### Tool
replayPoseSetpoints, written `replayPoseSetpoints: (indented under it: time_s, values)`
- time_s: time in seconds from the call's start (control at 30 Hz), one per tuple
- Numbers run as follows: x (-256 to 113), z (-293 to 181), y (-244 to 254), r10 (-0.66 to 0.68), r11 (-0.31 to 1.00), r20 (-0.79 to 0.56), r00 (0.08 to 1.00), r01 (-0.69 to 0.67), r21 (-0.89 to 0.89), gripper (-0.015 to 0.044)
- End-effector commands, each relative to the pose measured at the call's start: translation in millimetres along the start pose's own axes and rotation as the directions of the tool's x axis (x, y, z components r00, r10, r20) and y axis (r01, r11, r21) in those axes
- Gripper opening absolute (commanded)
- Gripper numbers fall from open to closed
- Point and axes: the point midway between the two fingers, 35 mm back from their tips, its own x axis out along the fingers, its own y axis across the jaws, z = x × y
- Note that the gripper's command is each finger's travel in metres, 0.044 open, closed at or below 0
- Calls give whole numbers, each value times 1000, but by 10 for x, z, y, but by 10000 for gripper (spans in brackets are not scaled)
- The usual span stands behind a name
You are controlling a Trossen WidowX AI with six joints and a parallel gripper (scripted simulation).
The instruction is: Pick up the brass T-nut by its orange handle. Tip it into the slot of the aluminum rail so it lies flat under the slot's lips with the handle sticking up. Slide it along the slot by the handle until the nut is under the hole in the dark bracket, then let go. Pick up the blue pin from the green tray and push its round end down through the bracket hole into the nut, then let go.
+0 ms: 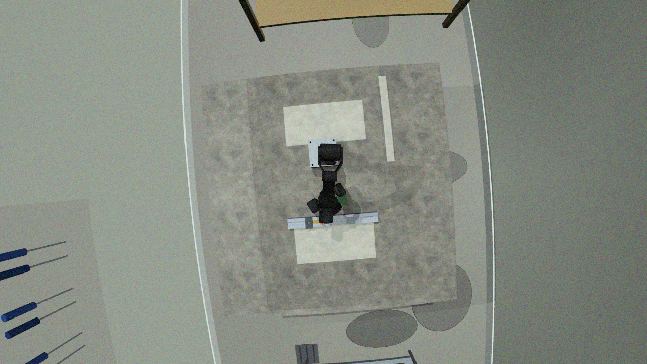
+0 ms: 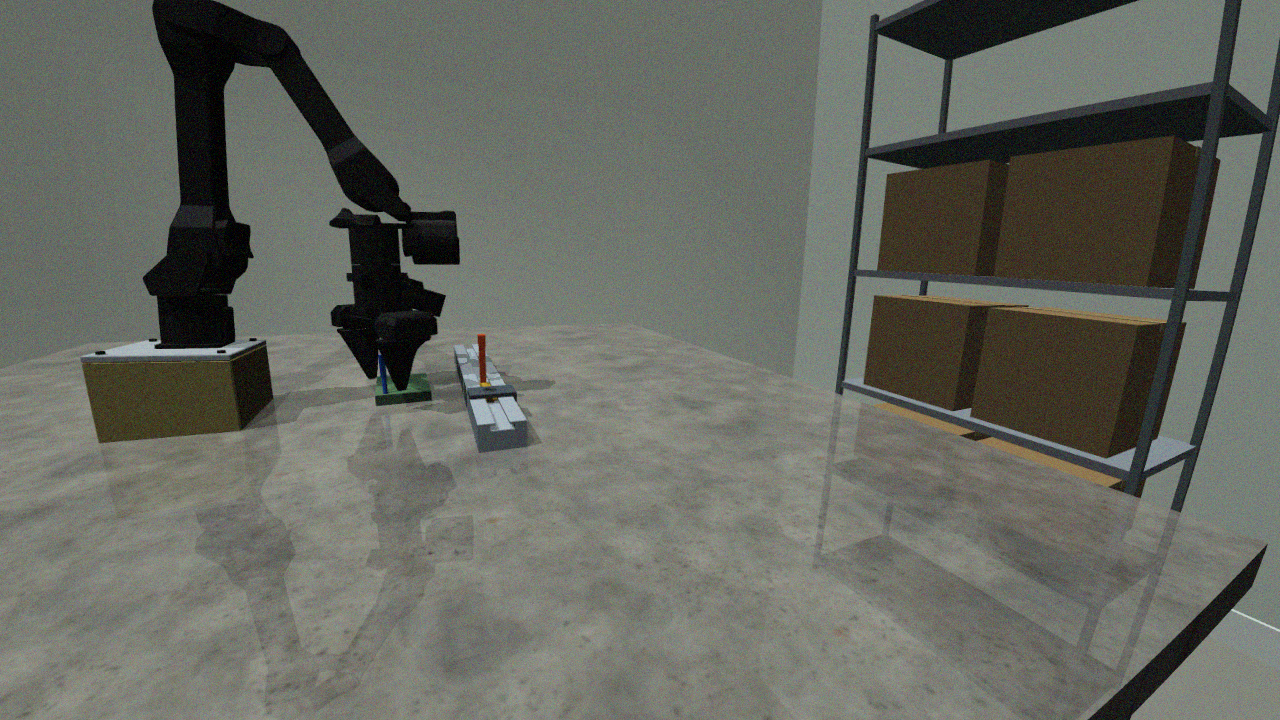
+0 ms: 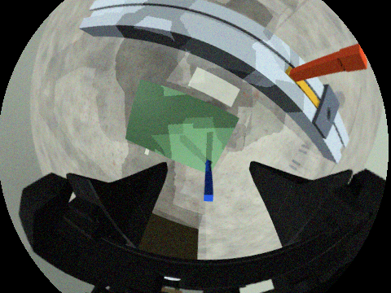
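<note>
One black arm, mounted on a pale plate (image 1: 315, 159) (image 2: 111, 354), raised high at the elbow, forearm sloping down; one hand (image 2: 386, 380) (image 3: 208, 166), pointing downward, fingers wide apart, holding nothing; one blue pin (image 2: 382, 371) (image 3: 208, 183), upright on the green tray (image 2: 413, 394) (image 3: 179, 110), between the open fingers; one orange handle (image 2: 482, 360) (image 3: 330, 63), standing from the rail (image 1: 370, 217) (image 2: 501, 436) (image 3: 228, 30) beside the dark bracket (image 1: 309, 222) (image 2: 491, 392) (image 3: 327, 111)
</note>
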Motion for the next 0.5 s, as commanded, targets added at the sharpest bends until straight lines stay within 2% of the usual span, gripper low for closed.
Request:
replayPoseSetpoints:
  time_s: [0.0,0.43,0.47]
  values:
    - [37,-24,24,10,1000,-8,1000,-10,5,361]
    - [37,-24,24,10,1000,-8,1000,-10,5,20]
    - [37,-24,24,10,1000,-8,1000,-10,5,13]
